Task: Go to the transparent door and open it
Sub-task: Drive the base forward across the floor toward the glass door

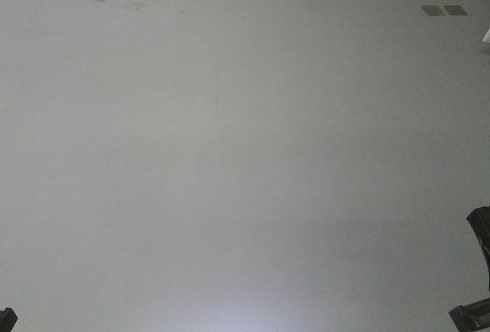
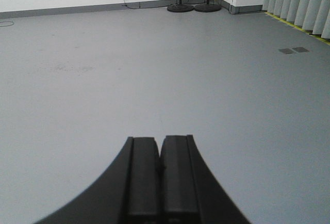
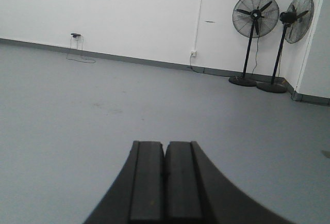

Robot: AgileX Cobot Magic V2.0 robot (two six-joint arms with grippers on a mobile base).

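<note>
Transparent door unseen, left gripper (image 2: 160, 142) and right gripper (image 3: 165, 145) closed, empty, fan heads (image 3: 255, 15) only in right-wrist view

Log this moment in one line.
transparent door: not in view | left gripper: shut, empty | right gripper: shut, empty | seen: grey floor, two pedestal fans by wall

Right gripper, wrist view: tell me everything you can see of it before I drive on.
The right gripper shows as two black matte fingers pressed flat together, only a thin seam between, outer edges flaring toward the camera. It is shut and holds nothing. It points over bare grey floor toward a white wall and two pedestal fans, touching nothing.
</note>
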